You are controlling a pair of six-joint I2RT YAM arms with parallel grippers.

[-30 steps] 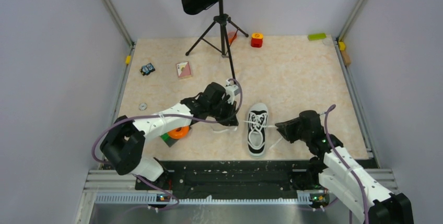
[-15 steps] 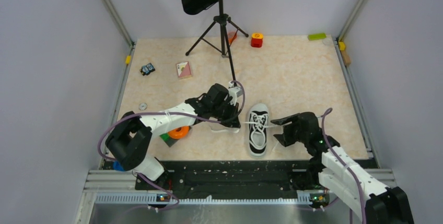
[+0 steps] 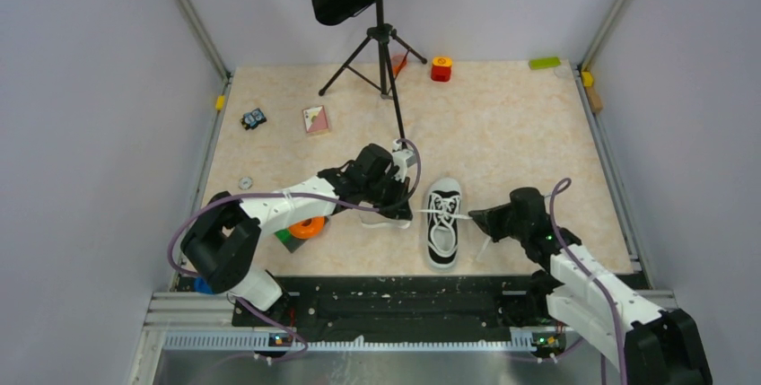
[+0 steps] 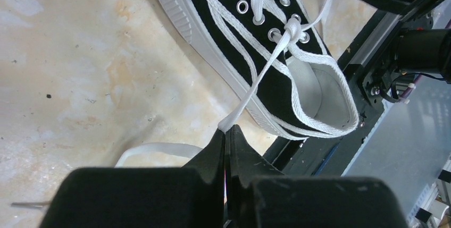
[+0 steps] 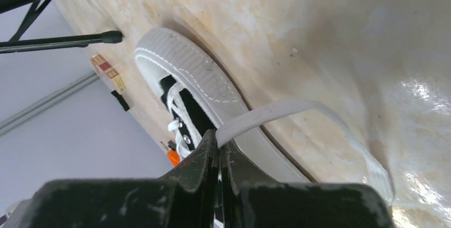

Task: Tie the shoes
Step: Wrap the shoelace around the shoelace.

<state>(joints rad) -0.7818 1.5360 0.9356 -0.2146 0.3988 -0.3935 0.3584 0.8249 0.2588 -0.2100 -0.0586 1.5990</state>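
The black sneaker point(image 3: 442, 223) with white toe cap and sole lies near the table's front edge, toe pointing away. My left gripper point(image 3: 400, 204) is just left of it, shut on the white lace's left end point(image 4: 259, 82), which runs taut from the top eyelets to my fingertips point(image 4: 226, 130). My right gripper point(image 3: 478, 216) is just right of the shoe, shut on the right lace end point(image 5: 276, 112), which loops over the floor beside the sole point(image 5: 197, 79). The laces cross once at the top eyelets point(image 4: 291, 26).
A music stand point(image 3: 381, 35) on a tripod stands behind the shoe, one leg ending near my left wrist. An orange tape roll point(image 3: 307, 227) and green block sit under the left arm. A card point(image 3: 315, 119), small toys and blocks lie along the back and left.
The left arm shifted slightly toward the shoe a second ago, then held. The right gripper looked spread half a second ago and is now shut on the right lace end.
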